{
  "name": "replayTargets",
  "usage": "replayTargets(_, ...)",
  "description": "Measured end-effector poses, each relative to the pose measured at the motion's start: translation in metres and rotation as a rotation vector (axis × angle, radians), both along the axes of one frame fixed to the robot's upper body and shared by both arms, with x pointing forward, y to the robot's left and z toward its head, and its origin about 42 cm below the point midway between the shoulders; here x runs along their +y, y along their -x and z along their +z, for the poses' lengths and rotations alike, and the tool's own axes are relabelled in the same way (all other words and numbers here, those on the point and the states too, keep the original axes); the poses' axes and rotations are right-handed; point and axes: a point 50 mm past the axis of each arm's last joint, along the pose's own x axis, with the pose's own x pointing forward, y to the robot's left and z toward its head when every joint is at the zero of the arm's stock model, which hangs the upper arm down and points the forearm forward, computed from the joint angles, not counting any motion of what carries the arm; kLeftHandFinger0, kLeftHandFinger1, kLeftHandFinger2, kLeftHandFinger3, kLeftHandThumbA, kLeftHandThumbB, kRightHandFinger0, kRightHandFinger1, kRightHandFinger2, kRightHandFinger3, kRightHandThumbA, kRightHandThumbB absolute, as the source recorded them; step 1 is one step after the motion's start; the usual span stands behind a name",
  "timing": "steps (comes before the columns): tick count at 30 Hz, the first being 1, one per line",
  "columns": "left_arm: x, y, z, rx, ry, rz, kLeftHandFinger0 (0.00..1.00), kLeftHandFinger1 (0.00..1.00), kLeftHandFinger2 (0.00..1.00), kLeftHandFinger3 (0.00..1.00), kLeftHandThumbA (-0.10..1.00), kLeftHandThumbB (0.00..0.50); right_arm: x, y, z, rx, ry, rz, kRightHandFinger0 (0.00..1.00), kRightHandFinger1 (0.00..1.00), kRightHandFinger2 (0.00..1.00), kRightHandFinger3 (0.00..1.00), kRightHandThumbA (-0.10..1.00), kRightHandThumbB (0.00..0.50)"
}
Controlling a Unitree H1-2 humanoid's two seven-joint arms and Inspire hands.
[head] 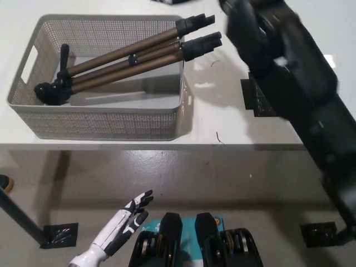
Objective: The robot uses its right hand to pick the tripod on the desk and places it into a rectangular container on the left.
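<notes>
Brown-legged black-tipped tripod (130, 60): lies in grey mesh rectangular container (103, 121), feet overhanging right rim. Black right hand (247, 33): nearby, grasp indiscernible. White left hand (123, 221): low, fingers released.

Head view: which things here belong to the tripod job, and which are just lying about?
Part of the job:
- tripod, lying in the container, feet jutting over the right rim
- rectangular container
- right hand, off the tripod; blurred
- desk

Just lying about:
- black tape patch on the desk
- left hand, resting low, open
- tape marks on the floor
</notes>
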Motion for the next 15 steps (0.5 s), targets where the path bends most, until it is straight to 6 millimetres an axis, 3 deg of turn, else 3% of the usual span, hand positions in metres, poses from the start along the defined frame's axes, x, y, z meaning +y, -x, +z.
replayTargets(2,0.0,0.0,0.0,0.002,0.0,0.001,1.0,1.0,1.0,1.0,1.0,0.5,-0.015,0.009,-0.027,0.037,-0.035,-0.005,1.0,1.0,1.0,1.0,1.0,0.389)
replayTargets(5,0.0,0.001,-0.002,0.008,-0.001,0.002,1.0,1.0,1.0,1.0,1.0,0.5,-0.034,0.026,-0.069,0.097,-0.081,-0.005,1.0,1.0,1.0,1.0,1.0,0.414)
replayTargets(8,0.001,0.001,-0.004,0.017,-0.002,0.005,1.0,1.0,1.0,1.0,1.0,0.5,-0.056,0.057,-0.132,0.202,-0.133,-0.014,1.0,1.0,1.0,1.0,1.0,0.414)
replayTargets(10,0.002,0.002,-0.007,0.026,-0.004,0.009,1.0,1.0,1.0,1.0,1.0,0.5,-0.07,0.088,-0.173,0.276,-0.177,-0.019,1.0,1.0,1.0,1.0,1.0,0.417)
replayTargets(11,0.003,0.002,-0.008,0.03,-0.004,0.011,1.0,1.0,1.0,1.0,1.0,0.5,-0.077,0.105,-0.192,0.313,-0.197,-0.024,1.0,1.0,1.0,1.0,1.0,0.392)
replayTargets(12,0.003,0.002,-0.009,0.032,-0.004,0.012,1.0,1.0,1.0,1.0,1.0,0.5,-0.08,0.114,-0.201,0.333,-0.209,-0.026,1.0,1.0,1.0,1.0,1.0,0.384)
replayTargets(14,0.004,0.003,-0.01,0.037,-0.004,0.017,1.0,1.0,1.0,1.0,1.0,0.5,-0.095,0.158,-0.239,0.417,-0.264,-0.042,1.0,1.0,1.0,1.0,1.0,0.367)
replayTargets(15,0.005,0.003,-0.01,0.038,-0.003,0.02,1.0,1.0,1.0,1.0,1.0,0.5,-0.101,0.179,-0.254,0.452,-0.293,-0.047,1.0,1.0,1.0,1.0,1.0,0.395)
